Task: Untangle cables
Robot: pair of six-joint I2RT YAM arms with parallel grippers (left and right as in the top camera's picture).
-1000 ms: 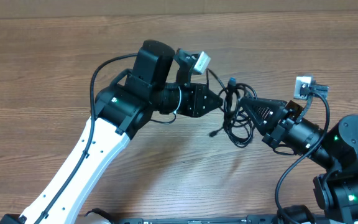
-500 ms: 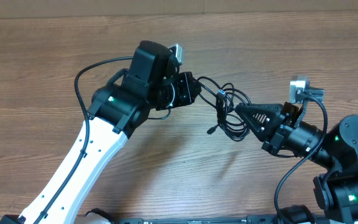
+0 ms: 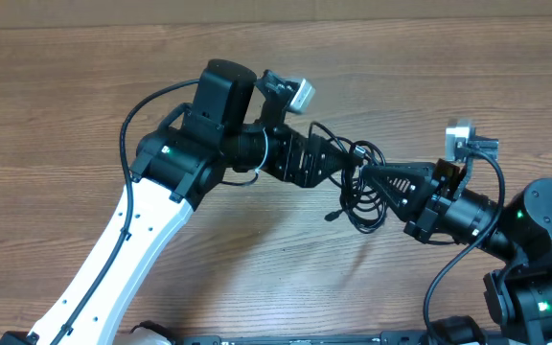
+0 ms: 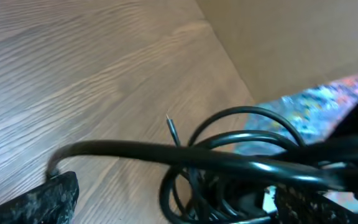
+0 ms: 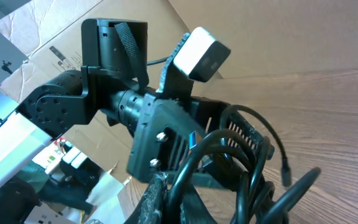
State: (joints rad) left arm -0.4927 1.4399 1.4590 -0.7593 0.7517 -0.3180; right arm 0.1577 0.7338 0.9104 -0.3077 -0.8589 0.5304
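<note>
The cables (image 3: 356,203) form a tangle of thin black loops in mid-table, between my two grippers. My right gripper (image 3: 370,176) comes in from the right and is shut on the cables; in the right wrist view several strands (image 5: 253,155) run out from between its fingers (image 5: 166,199), and a small plug tip (image 5: 286,174) hangs free. My left gripper (image 3: 339,165) reaches in from the left and stands open. Its two fingers sit wide apart in the left wrist view, with cable loops (image 4: 229,155) lying between them, not clamped. One loose plug end (image 3: 332,217) hangs above the wood.
A cardboard box (image 3: 257,10) lines the far table edge. The left arm's white link (image 3: 132,249) crosses the lower left. The right arm's base (image 3: 535,249) fills the lower right.
My left gripper was shut and drawn back to the left half a second ago. It has since swung right into the tangle and opened. The right gripper has barely moved.
</note>
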